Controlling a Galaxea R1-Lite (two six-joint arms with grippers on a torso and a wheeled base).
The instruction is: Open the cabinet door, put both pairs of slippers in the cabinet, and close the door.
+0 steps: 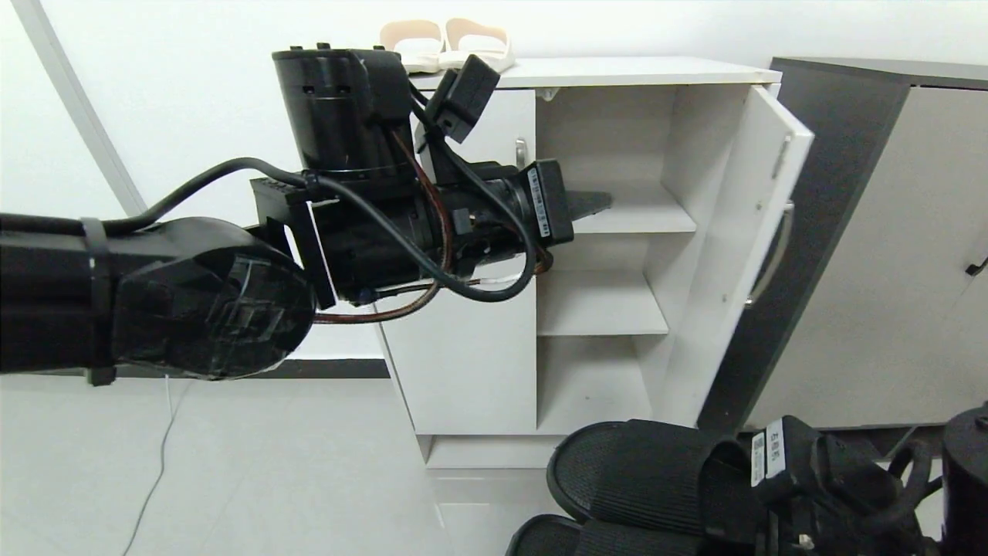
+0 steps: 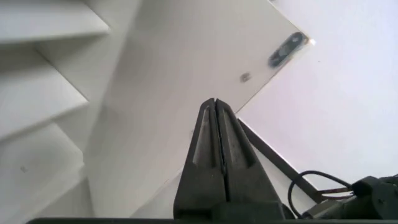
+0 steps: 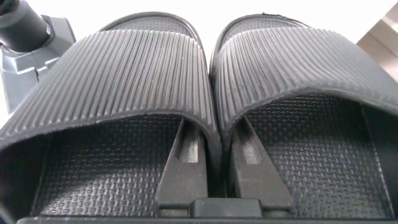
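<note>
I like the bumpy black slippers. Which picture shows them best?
The right wrist view: both black slippers up close, ridges clear, fingers pinching them. The head view shows them partly, low down. The left wrist view faces the cabinet.

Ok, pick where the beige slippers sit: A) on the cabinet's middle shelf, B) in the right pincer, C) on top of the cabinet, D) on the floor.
C: the beige slippers rest on the cabinet top, above the closed door.
</note>
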